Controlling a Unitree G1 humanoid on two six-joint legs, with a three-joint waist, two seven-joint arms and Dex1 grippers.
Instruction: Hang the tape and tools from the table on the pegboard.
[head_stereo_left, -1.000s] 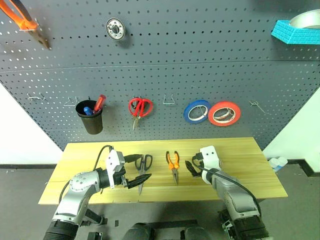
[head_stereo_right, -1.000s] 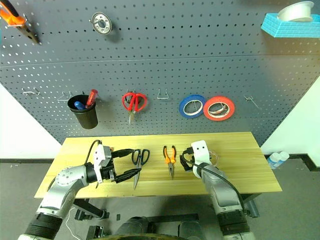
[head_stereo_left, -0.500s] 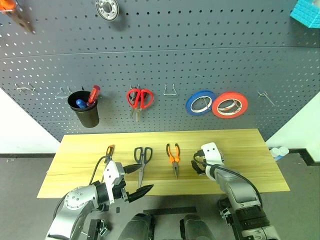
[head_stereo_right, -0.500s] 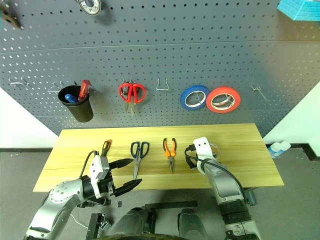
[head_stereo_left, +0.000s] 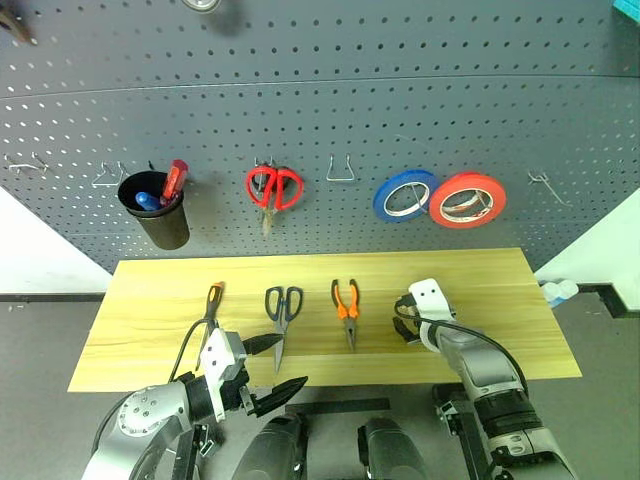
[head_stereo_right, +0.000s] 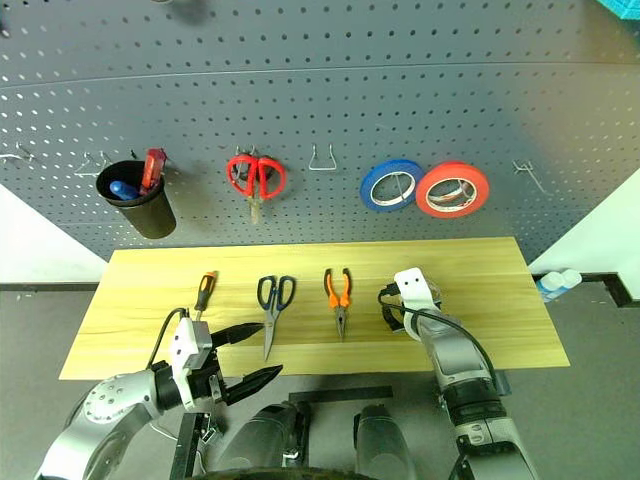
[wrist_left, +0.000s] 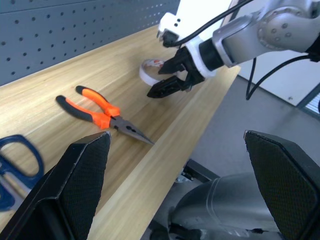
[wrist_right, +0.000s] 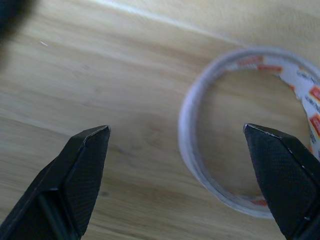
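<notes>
Nearest, at about 7 o'clock, the left gripper (head_stereo_left: 268, 368) hangs off the front edge of the table (head_stereo_left: 150, 330), fingers spread and empty, pointing toward 3 o'clock. At 5 o'clock the right gripper (wrist_left: 169, 80) tilts down over the tape (wrist_right: 240, 125), which lies flat on the wood, jaws wide and holding nothing. On the table lie one screwdriver (head_stereo_left: 211, 303), one pair of dark scissors (head_stereo_left: 281, 309), one pair of orange pliers (head_stereo_left: 346, 306); farther, at 12 o'clock, the pegboard (head_stereo_left: 400, 90) carries one black cup (head_stereo_left: 155, 210), one pair of red scissors (head_stereo_left: 272, 188), one blue roll (head_stereo_left: 404, 196) and one red-orange roll (head_stereo_left: 467, 200).

Cream tape roll (wrist_right: 240, 135) flat on wood-grain table (head_stereo_left: 150, 310), right side; dark pegboard (head_stereo_left: 400, 80) behind.
</notes>
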